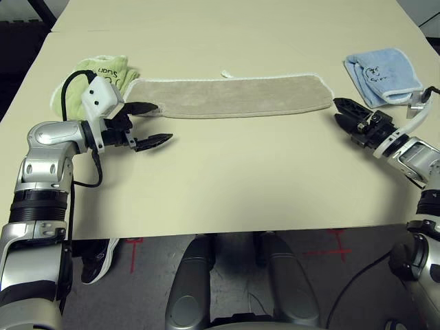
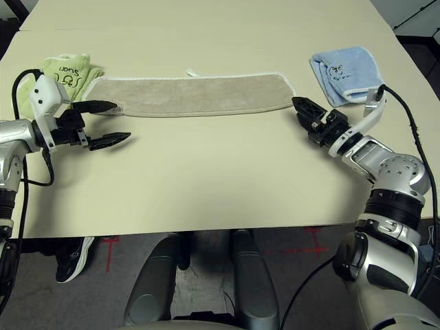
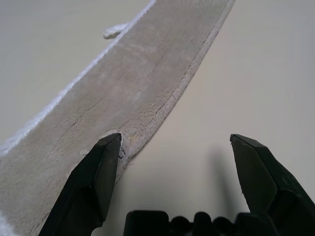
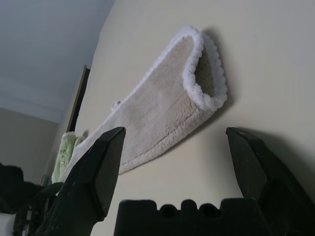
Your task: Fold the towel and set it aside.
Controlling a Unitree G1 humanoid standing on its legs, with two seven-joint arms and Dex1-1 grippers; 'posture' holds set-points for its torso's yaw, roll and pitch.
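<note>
1. The towel (image 1: 230, 97), a long beige strip already doubled over lengthwise, lies flat on the tabletop (image 1: 227, 179), its long axis running side to side in front of us

2. Our left hand (image 1: 148, 125) sits at the towel's left end, fingers spread and empty, one fingertip (image 3: 109, 147) at the towel's near corner

3. Our right hand (image 2: 302, 110) waits just off the towel's right end, also spread and empty

4. Both ends are about equally close, so we judge the next fold brings one end over the other

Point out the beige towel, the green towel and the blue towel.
beige towel (image 1: 227, 97), left eye view, middle of the folded strip
green towel (image 1: 110, 69), left eye view, printed top
blue towel (image 1: 381, 75), left eye view, centre
</note>
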